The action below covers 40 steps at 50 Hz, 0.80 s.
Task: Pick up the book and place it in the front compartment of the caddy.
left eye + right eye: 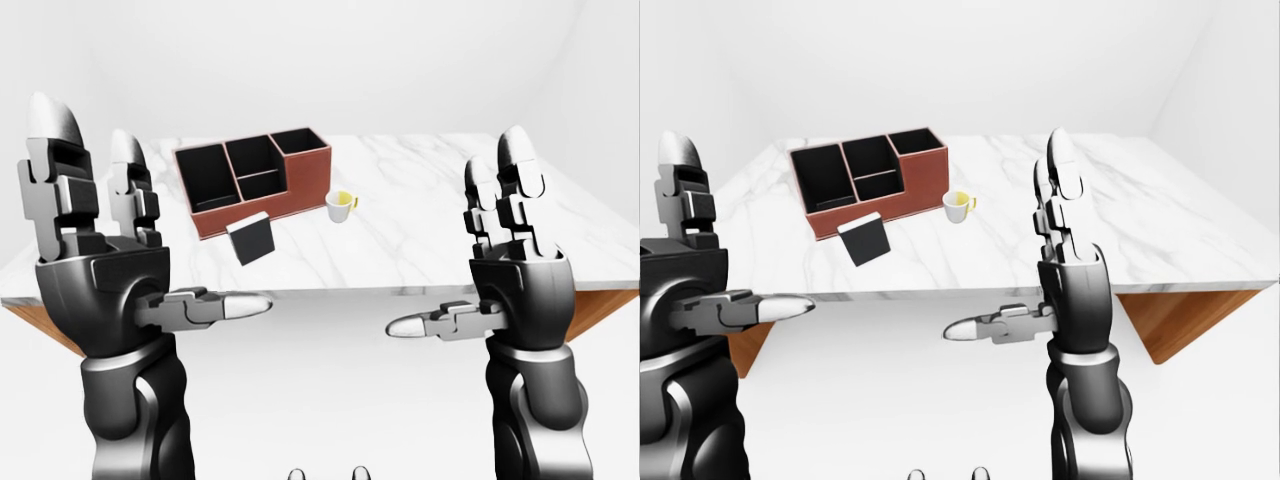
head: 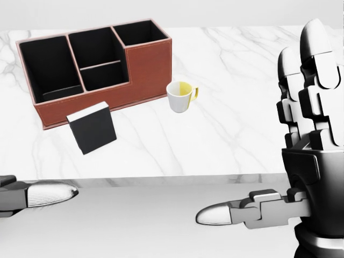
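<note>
The marble table (image 1: 420, 215) carries everything, likely set within arm's reach. On it the caddy (image 2: 142, 67) opens upward, and the book (image 2: 92, 128) lies just below it, apart. Left hand (image 1: 95, 270) and right hand (image 1: 515, 270) hover spread wide, holding nothing. Only the head view shows the cup's (image 2: 180, 97) yellow inside clearly.

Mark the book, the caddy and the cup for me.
book (image 2: 92, 130), head view, dark cover.
caddy (image 2: 146, 67), head view, red-brown side wall.
cup (image 2: 178, 100), head view, white outer wall.
</note>
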Available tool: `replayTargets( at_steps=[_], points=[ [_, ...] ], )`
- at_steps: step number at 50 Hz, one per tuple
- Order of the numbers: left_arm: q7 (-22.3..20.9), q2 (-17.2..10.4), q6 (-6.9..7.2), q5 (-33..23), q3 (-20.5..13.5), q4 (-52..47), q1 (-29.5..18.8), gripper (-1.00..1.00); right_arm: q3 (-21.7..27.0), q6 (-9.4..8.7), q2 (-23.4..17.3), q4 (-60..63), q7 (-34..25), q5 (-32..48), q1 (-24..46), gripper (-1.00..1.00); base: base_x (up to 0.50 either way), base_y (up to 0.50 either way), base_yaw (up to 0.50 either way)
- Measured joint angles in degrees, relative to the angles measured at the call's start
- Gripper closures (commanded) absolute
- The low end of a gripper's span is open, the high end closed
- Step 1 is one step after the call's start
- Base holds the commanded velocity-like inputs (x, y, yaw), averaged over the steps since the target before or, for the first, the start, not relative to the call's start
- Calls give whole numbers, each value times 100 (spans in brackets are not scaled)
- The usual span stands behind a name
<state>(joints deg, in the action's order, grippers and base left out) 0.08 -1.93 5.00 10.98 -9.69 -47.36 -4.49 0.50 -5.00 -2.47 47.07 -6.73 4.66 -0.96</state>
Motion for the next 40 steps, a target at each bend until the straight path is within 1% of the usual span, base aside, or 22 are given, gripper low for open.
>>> replayTargets(
  at_steps=[9, 40],
  points=[
    [53, -27, 0, 34, 4, 39, -129, -100, 56, 0, -19, -161, 6, -61, 15, -99, 36, -41, 0],
    [122, -203, 0, 128, -196, 391, -390, -100, -3, 0, -24, -580, -83, 71, 75, -99, 43, -1, 0]
  ],
)
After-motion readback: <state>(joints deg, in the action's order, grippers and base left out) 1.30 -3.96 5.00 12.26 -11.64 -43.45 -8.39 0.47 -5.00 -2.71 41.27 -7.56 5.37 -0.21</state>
